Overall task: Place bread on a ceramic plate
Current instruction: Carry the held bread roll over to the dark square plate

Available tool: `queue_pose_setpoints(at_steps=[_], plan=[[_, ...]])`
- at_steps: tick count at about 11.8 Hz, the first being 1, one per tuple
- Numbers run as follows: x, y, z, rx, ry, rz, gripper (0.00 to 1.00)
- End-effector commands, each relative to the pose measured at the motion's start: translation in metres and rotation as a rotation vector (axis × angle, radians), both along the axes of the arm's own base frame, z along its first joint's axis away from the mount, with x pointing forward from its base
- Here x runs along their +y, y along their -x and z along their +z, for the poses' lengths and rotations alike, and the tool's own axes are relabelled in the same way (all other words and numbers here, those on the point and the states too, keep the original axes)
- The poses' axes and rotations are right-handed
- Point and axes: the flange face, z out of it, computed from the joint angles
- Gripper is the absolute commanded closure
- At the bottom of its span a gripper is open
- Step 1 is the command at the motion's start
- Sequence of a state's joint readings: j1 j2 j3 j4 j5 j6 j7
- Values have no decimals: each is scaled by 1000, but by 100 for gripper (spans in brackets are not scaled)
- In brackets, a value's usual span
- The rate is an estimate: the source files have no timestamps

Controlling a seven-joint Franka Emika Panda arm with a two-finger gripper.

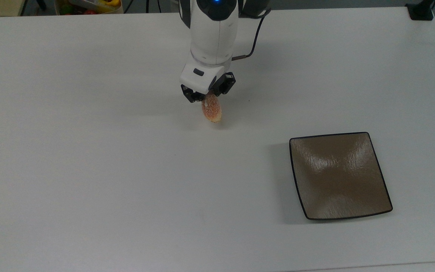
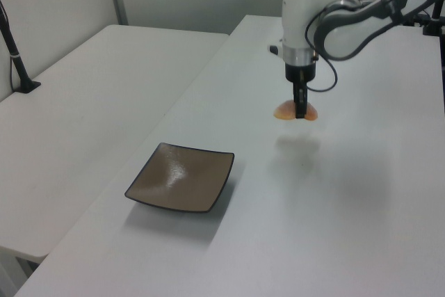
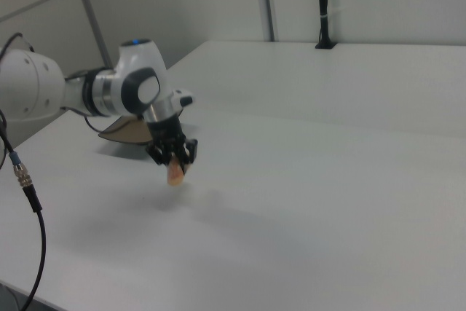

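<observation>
The gripper (image 1: 208, 96) points straight down, clenched on the bread (image 1: 212, 110), a speckled orange-pink oval loaf hanging above the table (image 1: 89, 170), well apart from the ceramic plate (image 1: 338, 175).

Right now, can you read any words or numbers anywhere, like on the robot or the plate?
No, there are no words, numbers or signs to read.
The gripper holding the bread: no writing.
The ceramic plate: plain brown, no label.
The table: bare white, nothing printed.
The arm: a blue light at its top, but that is a lamp, not a sign.
</observation>
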State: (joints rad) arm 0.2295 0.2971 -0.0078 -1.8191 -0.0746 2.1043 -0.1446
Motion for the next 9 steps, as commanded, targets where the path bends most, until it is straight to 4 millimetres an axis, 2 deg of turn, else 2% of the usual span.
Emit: queue_pose_setpoints(at_steps=[1,3,4,5,7,9], plan=[[28,-14,68,-49,-38,-52,87],[46,-24,97,-103,-88,-47,86],[61,-31,105,-123,-111,-49,86],[88,-38,102,-141,-133,-66,86],[125,-55,91,-190,-183,-50,86],[169,-55,77,-233,-217,-11,85]])
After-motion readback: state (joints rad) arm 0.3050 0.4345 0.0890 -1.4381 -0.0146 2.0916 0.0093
